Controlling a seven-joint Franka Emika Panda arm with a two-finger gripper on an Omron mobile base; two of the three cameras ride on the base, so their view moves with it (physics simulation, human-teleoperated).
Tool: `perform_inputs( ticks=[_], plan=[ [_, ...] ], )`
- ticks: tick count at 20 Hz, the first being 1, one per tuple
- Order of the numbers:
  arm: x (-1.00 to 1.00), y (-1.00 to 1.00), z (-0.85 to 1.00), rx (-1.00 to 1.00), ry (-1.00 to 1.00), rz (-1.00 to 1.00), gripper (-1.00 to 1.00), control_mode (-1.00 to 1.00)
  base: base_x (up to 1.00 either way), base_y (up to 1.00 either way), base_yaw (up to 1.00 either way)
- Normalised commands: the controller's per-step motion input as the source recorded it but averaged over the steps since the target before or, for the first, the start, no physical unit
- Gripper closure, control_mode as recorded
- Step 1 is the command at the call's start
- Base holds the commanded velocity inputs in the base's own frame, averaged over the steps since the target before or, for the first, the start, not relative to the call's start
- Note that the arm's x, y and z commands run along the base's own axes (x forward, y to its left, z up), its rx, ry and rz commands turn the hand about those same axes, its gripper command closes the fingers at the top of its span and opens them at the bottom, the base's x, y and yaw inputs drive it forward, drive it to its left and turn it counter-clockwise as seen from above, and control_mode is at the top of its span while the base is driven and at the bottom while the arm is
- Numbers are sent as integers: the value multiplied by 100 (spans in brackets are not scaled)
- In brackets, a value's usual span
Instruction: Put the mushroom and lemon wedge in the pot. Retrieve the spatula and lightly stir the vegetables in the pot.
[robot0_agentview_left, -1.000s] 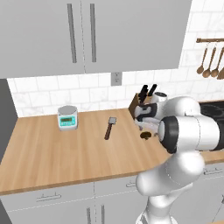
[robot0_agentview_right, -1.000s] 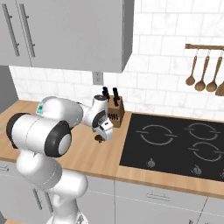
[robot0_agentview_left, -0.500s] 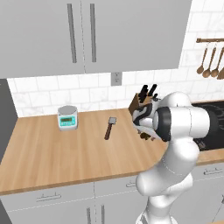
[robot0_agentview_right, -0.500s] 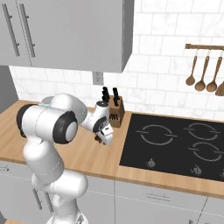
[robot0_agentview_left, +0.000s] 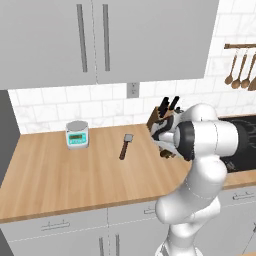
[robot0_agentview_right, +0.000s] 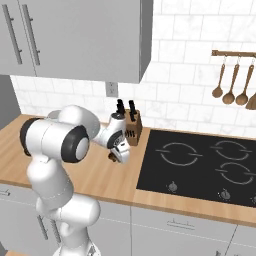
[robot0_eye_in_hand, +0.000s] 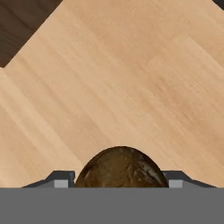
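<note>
Brown and rounded, the mushroom (robot0_eye_in_hand: 121, 168) sits on the wooden desk (robot0_agentview_left: 75, 170) between the end effector's (robot0_agentview_right: 119, 156) finger tips, so the first pick is in hand; whether the narrowing jaws already grip it I cannot tell; next comes a firm close and lift. One mushroom, one spatula (robot0_agentview_left: 124, 146), one knife block (robot0_agentview_right: 133, 128) and three hob rings show.

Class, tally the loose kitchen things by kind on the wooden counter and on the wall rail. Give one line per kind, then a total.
Mushroom: 1
Spatula: 1
Knife block: 1
Kitchen scale: 1
Hanging wooden spoons: 3
Other hanging wooden utensil: 1
Total: 8
</note>
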Motion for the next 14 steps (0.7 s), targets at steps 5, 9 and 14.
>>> perform_inputs(
  ticks=[5, 9, 14],
  plan=[
    [-88, 42, 81, -6, -30, 9, 100, -100, 0, 0, 0],
    [-95, 35, 100, -3, -29, 20, 100, -100, 0, 0, 0],
    [-92, 28, 100, -6, -12, 31, 100, -100, 0, 0, 0]
  ],
)
